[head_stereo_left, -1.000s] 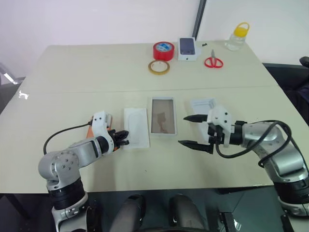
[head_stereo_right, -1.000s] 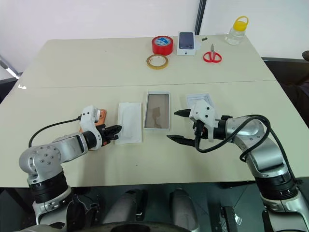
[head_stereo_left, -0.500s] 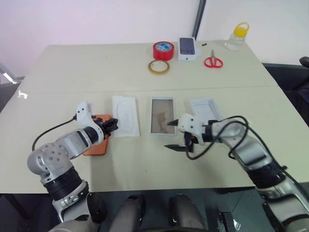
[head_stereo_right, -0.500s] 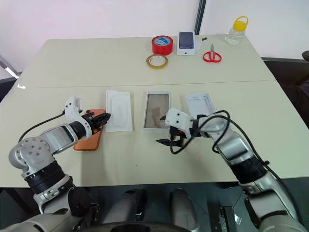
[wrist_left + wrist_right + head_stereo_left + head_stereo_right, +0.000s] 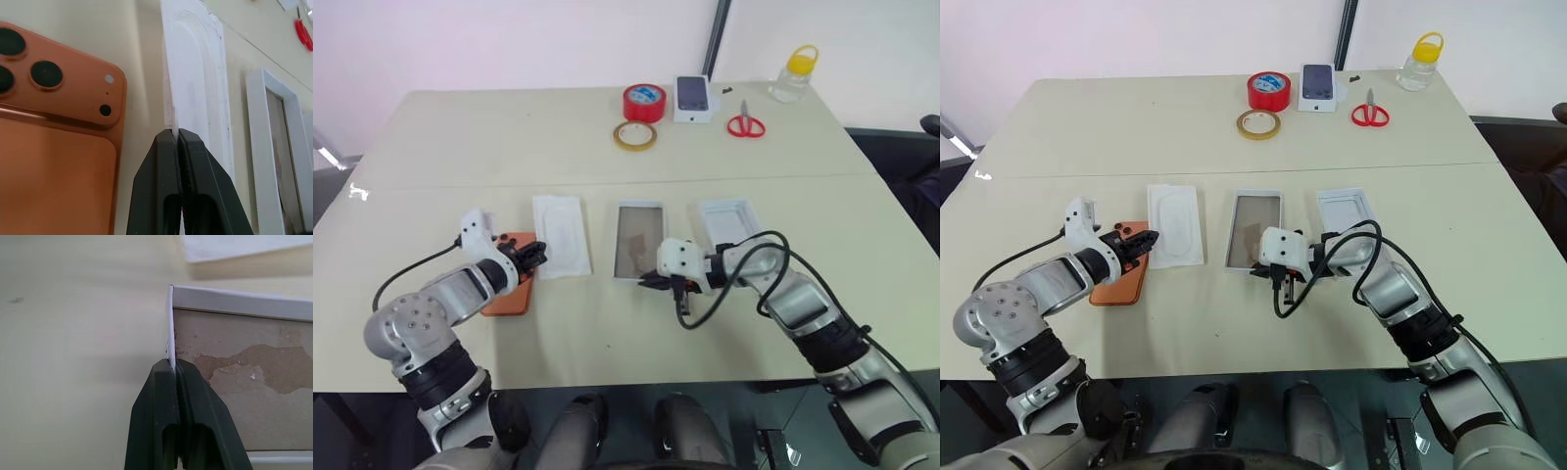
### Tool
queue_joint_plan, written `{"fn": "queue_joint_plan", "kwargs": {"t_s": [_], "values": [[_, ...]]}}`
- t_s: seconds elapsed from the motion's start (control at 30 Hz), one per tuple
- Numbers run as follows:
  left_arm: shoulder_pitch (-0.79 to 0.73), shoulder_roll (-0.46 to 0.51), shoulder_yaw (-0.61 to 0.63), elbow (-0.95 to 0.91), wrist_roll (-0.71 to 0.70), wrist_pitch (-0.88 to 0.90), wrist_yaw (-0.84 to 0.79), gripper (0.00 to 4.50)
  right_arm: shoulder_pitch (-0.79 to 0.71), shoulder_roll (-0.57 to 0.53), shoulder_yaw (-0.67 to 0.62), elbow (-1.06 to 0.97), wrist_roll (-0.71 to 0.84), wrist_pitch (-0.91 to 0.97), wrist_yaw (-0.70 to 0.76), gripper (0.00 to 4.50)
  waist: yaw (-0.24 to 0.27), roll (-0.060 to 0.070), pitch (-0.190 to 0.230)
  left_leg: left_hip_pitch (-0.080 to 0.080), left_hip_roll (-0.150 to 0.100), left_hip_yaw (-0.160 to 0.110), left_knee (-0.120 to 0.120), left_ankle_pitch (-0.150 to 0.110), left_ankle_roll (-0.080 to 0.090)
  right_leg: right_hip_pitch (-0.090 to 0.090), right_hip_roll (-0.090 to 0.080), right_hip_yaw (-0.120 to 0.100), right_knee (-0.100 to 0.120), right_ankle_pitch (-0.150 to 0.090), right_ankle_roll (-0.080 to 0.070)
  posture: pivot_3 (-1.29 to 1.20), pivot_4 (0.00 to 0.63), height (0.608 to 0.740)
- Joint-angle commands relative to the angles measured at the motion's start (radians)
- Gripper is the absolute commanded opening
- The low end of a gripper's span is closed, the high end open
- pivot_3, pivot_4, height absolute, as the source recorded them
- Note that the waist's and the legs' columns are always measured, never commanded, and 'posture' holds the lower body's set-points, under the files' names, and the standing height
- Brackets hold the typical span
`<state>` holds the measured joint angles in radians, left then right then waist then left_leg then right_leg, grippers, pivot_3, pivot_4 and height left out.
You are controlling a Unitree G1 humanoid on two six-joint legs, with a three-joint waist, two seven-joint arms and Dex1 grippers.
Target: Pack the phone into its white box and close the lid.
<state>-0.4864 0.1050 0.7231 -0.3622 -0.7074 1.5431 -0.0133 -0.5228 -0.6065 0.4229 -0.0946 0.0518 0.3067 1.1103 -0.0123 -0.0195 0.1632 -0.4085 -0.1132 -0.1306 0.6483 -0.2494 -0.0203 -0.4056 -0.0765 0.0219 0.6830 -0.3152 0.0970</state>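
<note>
The orange phone [image 5: 508, 286] lies camera side up at the near left of the table [image 5: 489, 147]. Just right of it lies a flat white insert [image 5: 558, 248] with an oval recess. My left gripper [image 5: 538, 256] is shut on that insert's left edge, seen close up in the left wrist view, where the left gripper [image 5: 176, 132] pinches the insert [image 5: 195, 78] beside the phone [image 5: 54, 161]. The white box [image 5: 639, 253], a shallow tray with a brown floor, sits mid-table. My right gripper [image 5: 171, 363] is shut on its thin near wall [image 5: 170, 323]. The lid [image 5: 729, 217] lies open side up to the right.
Along the far edge stand a red tape roll [image 5: 645, 102], a tan tape ring [image 5: 635, 135], a small white box with a phone picture [image 5: 694, 98], red scissors [image 5: 745, 124] and a yellow-capped bottle [image 5: 795, 73]. Cables trail from both wrists.
My left gripper drew the insert to the left, toward the orange phone. My right gripper moved left and down to the box's near edge and went from wide open to shut on its wall.
</note>
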Motion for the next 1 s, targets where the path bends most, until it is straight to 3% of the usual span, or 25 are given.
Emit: {"fn": "queue_joint_plan", "kwargs": {"t_s": [0.03, 0.27, 0.37, 0.6, 0.8, 1.0], "values": [[-0.049, 0.009, 0.039, -0.012, -0.010, -0.011, 0.003, 0.00, 0.008, -0.008, 0.022, -0.098, -0.008, -0.028, 0.029, 0.03, -0.001, 0.000, 0.000, 0.000, 0.000, 0.000, 0.000, 0.000, 0.000, 0.000, 0.000, 0.000, 0.000, 0.000, 0.000, 0.00, 0.150, 0.740], [-0.087, 0.005, 0.051, -0.017, -0.010, 0.017, 0.000, 0.00, -0.018, 0.073, 0.076, -0.015, -0.092, -0.056, -0.031, 0.03, -0.002, 0.000, 0.000, 0.000, 0.000, 0.000, 0.000, 0.000, 0.000, 0.000, 0.000, 0.000, 0.000, 0.000, 0.000, 0.00, 0.150, 0.740], [-0.098, -0.008, 0.049, -0.023, -0.010, 0.027, 0.002, 0.00, -0.052, 0.113, 0.072, 0.044, -0.104, -0.057, -0.048, 0.81, -0.002, 0.000, 0.000, 0.000, 0.000, 0.000, 0.000, 0.000, 0.000, 0.000, 0.000, 0.000, 0.000, 0.000, 0.000, 0.00, 0.150, 0.740], [-0.129, -0.068, 0.037, -0.060, -0.018, 0.070, 0.015, 0.00, -0.075, 0.109, -0.045, -0.008, -0.012, -0.027, -0.032, 4.24, -0.001, 0.000, 0.000, 0.000, 0.000, 0.000, 0.000, 0.000, 0.000, 0.000, 0.000, 0.000, 0.000, 0.000, 0.000, 0.00, 0.150, 0.740], [-0.090, -0.178, -0.040, -0.118, -0.061, 0.071, 0.085, 0.00, -0.048, 0.006, -0.178, -0.039, 0.044, 0.008, -0.030, 4.24, 0.001, -0.001, 0.000, 0.000, 0.000, -0.001, 0.000, 0.000, 0.000, 0.000, 0.000, 0.000, 0.000, 0.000, 0.000, 0.00, 0.150, 0.740], [-0.040, -0.266, -0.114, -0.148, -0.088, 0.071, 0.174, 0.00, -0.043, -0.015, -0.211, -0.021, 0.042, 0.010, -0.058, 4.24, -0.006, -0.001, 0.000, 0.000, 0.001, 0.000, 0.000, 0.000, 0.000, 0.000, 0.001, 0.000, 0.001, 0.000, 0.000, 0.00, 0.150, 0.740]]}}
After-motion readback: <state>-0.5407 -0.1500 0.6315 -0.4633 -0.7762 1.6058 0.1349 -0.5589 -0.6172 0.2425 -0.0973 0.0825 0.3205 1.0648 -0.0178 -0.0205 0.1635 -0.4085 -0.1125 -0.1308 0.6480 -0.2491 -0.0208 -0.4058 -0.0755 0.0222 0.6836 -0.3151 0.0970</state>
